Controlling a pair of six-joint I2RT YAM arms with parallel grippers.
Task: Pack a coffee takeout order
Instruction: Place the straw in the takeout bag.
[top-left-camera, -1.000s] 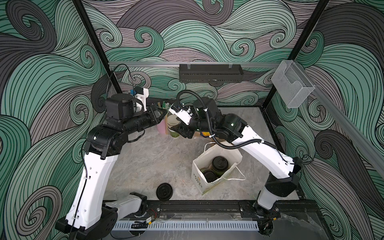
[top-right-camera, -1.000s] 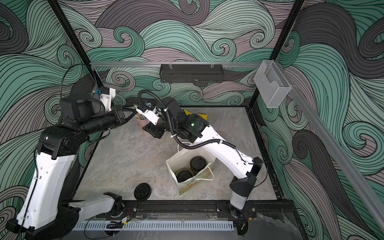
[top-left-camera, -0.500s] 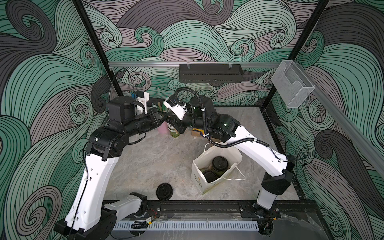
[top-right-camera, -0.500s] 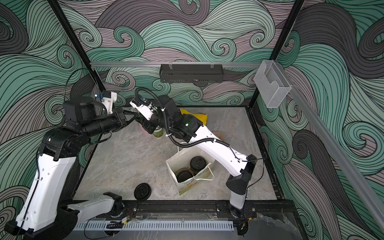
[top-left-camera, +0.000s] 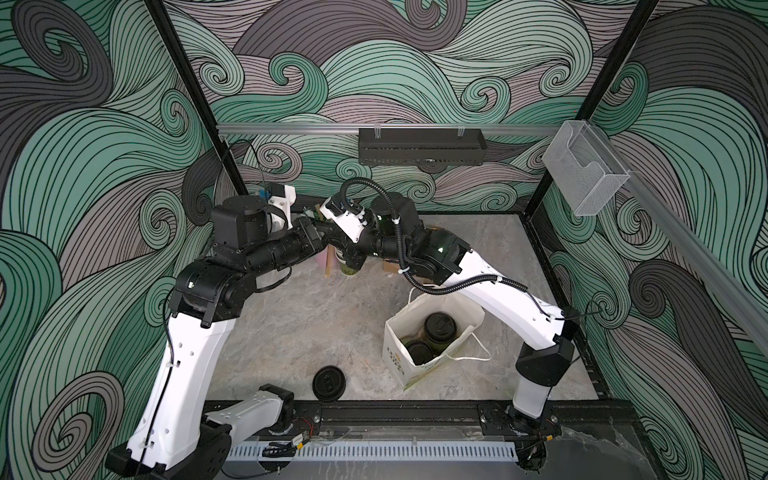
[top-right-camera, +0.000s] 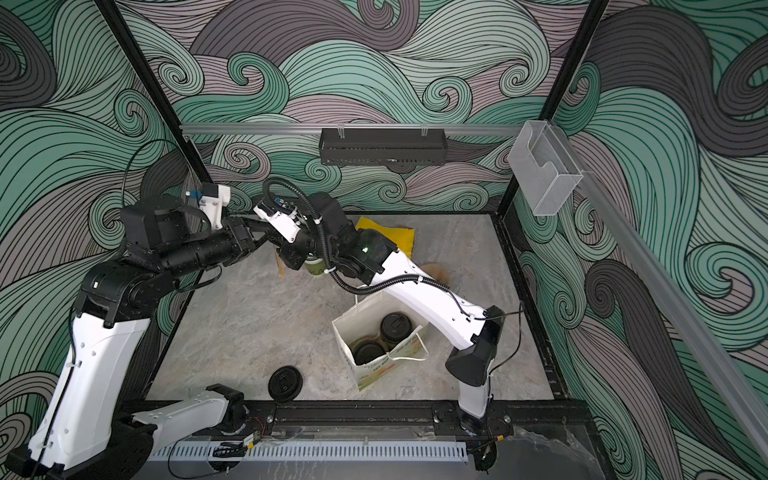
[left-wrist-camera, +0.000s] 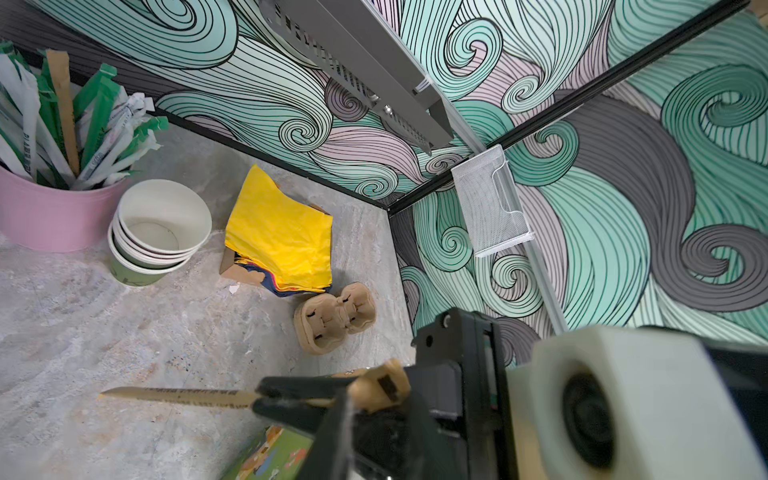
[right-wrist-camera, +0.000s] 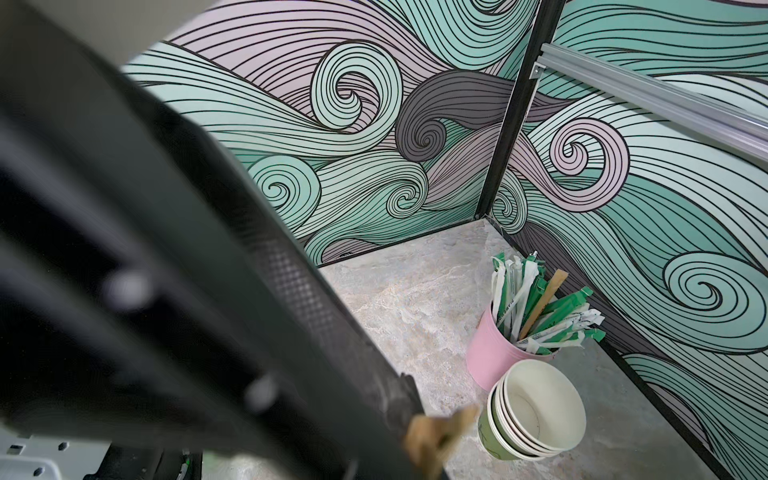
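**Held item.** Brown wrapped stick (left-wrist-camera: 178, 397), long and flat. It is pinched at one end by the right gripper (left-wrist-camera: 255, 401), whose jaws are closed narrow on it. Its long axis runs across the fingers, and its free end hangs down toward the table. In both top views it shows as a thin brown strip (top-left-camera: 329, 262) just beside the pink cup, under the place where the two arms meet.

**Left gripper** (top-right-camera: 257, 232). It reaches in toward the right gripper. Its jaws stand slightly open.

**Cups, unlidded.** Nested stack of olive-green cups (left-wrist-camera: 162, 232), standing on the table (top-left-camera: 311, 324) with mouths up. It touches, or very nearly touches, the pink cup (left-wrist-camera: 45, 216), which is full of wrapped straws.

**Cups, lidded.** Two lidded cups (top-left-camera: 439, 326) stand upright, lids up, side by side inside the white paper bag (top-left-camera: 395, 353). The bag is open at the top and sits toward the right side of the table.

**Lid, loose.** Black lid (top-left-camera: 328, 383), lying flat near the front edge, well apart from the bag.

**Napkins.** Yellow napkins (left-wrist-camera: 282, 237), a folded pile by the back wall (one corner lifted). They lie between the cup stack and the cardboard cup carriers (left-wrist-camera: 332, 318).
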